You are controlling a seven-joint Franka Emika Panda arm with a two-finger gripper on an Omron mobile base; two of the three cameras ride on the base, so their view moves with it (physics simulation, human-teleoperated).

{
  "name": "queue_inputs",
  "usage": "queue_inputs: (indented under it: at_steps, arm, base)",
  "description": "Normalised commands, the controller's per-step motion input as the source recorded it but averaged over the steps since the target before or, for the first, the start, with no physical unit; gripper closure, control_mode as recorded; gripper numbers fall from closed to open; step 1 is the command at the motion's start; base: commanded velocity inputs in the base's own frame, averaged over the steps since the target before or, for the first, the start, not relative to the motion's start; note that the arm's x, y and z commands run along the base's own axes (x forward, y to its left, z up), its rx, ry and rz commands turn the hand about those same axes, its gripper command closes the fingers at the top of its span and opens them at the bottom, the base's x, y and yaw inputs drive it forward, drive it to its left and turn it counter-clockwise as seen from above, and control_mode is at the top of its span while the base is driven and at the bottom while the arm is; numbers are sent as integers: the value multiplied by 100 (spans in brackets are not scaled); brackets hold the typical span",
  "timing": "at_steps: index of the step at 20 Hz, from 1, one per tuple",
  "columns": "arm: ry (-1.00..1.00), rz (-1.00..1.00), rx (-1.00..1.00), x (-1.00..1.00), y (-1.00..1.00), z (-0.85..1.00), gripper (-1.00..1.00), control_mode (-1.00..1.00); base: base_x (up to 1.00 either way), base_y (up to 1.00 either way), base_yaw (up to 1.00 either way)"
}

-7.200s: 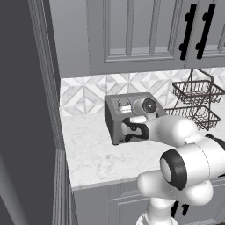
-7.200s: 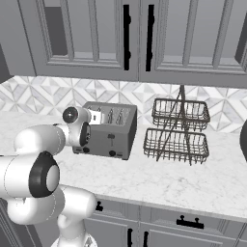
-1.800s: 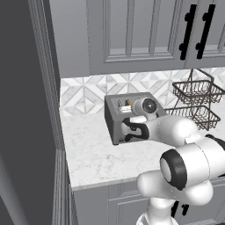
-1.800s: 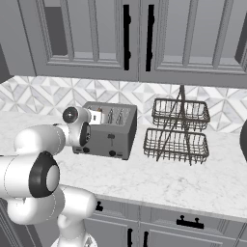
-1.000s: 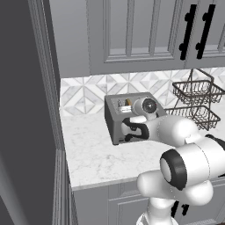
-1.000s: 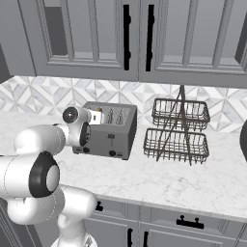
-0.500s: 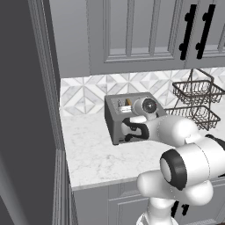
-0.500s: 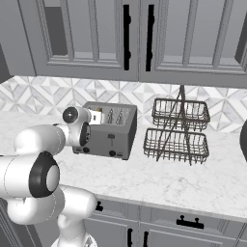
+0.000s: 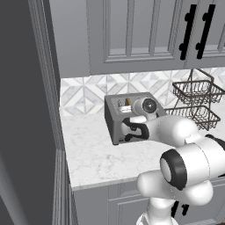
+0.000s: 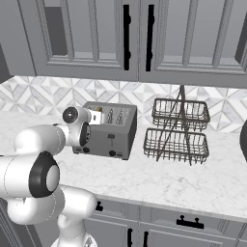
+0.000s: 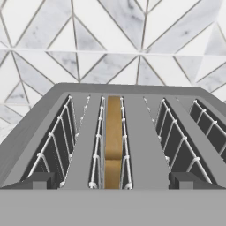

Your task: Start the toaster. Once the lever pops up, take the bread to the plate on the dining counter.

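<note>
The grey toaster [image 9: 115, 115] [image 10: 120, 132] [image 11: 141, 132] stands on the marble worktop against the patterned backsplash. The bread [image 11: 113, 141] [image 9: 128, 102] has popped up in the second slot from the left in the hand view. My gripper [image 9: 132, 130] [image 10: 88, 133] [image 11: 112, 181] is at the toaster's front face, level with its top edge, open, with nothing between its widely spread fingertips [image 11: 39, 180]. One black lever [image 10: 111, 138] shows on the front face; the other is hidden behind my hand. The plate and the dining counter are out of view.
A two-tier wire basket [image 9: 193, 103] [image 10: 178, 128] stands right of the toaster. Grey wall cabinets [image 10: 135, 38] hang above. A tall dark panel [image 9: 26, 110] closes the left end of the worktop [image 9: 92, 154]. A dark object [image 10: 243, 140] sits at the right edge.
</note>
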Motion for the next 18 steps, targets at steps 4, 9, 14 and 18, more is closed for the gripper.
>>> queue_inputs:
  at_steps: [4, 9, 14, 18]
  arm:
    - [0, 0, 0, 0, 0, 0, -100, -100]
    - [0, 0, 0, 0, 0, 0, -100, -100]
    - [0, 0, 0, 0, 0, 0, -100, -100]
    - [0, 0, 0, 0, 0, 0, -100, -100]
  base:
    - [0, 0, 0]
    - [0, 0, 0]
    - [0, 0, 0]
    - [0, 0, 0]
